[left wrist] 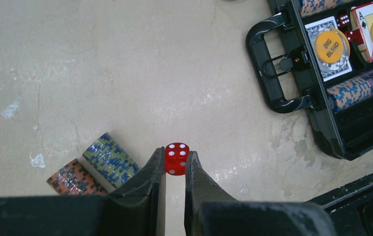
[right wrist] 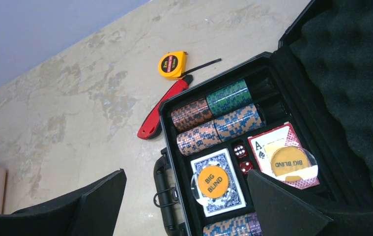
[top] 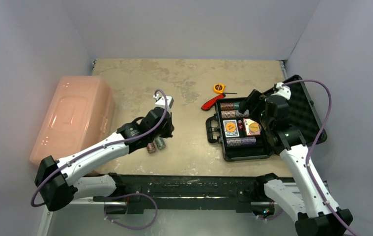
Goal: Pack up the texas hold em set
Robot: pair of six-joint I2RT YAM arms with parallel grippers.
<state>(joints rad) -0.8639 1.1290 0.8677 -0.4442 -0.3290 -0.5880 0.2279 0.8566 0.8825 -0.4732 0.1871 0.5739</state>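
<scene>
Twice — "BIG BLIND"; left tool [left wrist: 176, 162] pinches die [left wrist: 177, 156].

Open black case [top: 245, 153]; red die [left wrist: 176, 158] outside

— What surrounds the bench [top: 184, 147]?
— Plain pale grey walls [top: 189, 24] on three sides, evenly lit.
— And its top?
— Mottled beige, stone-like, scuffed with whitish marks; a black rail [top: 189, 187] edges its near side.

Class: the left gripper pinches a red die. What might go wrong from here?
1. The red die sits at the very tips of the left gripper; it may slip in transit.
2. The dice slot in the case is narrow, so it might land on a deck.
3. Nearby chip rolls could get knocked.
</scene>
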